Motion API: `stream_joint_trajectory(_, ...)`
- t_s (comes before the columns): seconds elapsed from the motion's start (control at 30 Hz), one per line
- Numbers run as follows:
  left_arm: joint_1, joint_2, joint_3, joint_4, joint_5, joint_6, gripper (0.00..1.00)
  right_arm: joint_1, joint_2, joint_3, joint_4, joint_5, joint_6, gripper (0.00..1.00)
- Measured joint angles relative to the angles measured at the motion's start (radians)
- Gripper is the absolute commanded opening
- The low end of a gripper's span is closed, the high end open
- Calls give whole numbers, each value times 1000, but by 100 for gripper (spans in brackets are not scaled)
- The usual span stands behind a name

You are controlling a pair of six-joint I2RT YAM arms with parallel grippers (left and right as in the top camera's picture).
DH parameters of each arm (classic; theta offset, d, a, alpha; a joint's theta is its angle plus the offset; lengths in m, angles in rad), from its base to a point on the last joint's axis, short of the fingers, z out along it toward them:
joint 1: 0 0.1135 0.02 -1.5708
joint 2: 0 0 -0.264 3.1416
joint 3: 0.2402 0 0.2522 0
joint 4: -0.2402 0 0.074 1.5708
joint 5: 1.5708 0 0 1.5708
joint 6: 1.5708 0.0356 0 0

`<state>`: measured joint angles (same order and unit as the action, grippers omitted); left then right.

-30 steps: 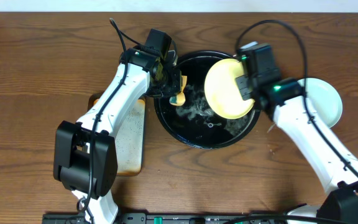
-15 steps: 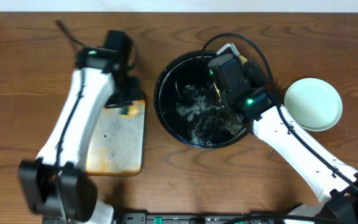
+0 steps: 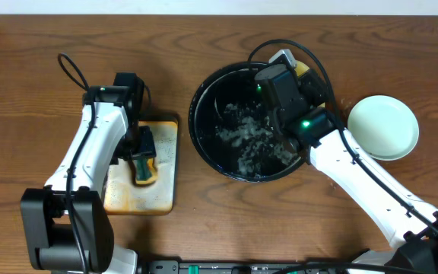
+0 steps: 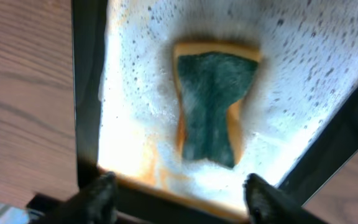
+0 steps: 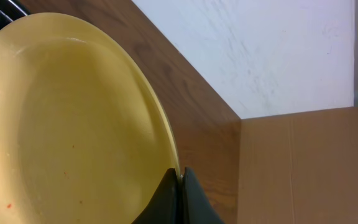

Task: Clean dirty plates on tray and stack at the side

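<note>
My right gripper (image 5: 180,182) is shut on the rim of a pale yellow plate (image 5: 73,118), which carries a few tiny orange specks. From overhead only a sliver of this plate (image 3: 303,68) shows behind the right arm, above the black round tray (image 3: 198,133), which holds soapy foam. One pale blue-green plate (image 3: 383,127) lies on the table to the right of the tray. My left gripper (image 4: 180,198) stands open just above a green-and-yellow sponge (image 4: 213,106) that lies on its own.
The sponge (image 3: 144,170) rests on a rectangular, rust-stained metal tray (image 3: 158,194) at the left, wet with suds. A cardboard box (image 5: 303,168) and a white wall stand behind the table in the right wrist view. Cables trail from both arms.
My left arm swung from the black tray to the metal tray and let go of the sponge there. My right arm turned the yellow plate, now mostly hidden from overhead.
</note>
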<state>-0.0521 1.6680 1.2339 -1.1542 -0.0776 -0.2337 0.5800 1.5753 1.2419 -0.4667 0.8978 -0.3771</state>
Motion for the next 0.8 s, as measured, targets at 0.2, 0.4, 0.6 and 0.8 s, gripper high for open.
stream_joint_trajectory(0.2,0,-16,58,-51,4,3,74,0,0,0,1,6,0,1)
stream_joint_trajectory(0.4,0,-173,132,-13,73,3,76,-1,0,0,1,13,0,1)
stream_joint_trajectory(0.6,0,-315,144,13,102,6,82,-1,-36,0,1,14,0,1)
stream_joint_trajectory(0.8,0,-339,144,14,105,7,86,-1,-106,0,3,15,0,1)
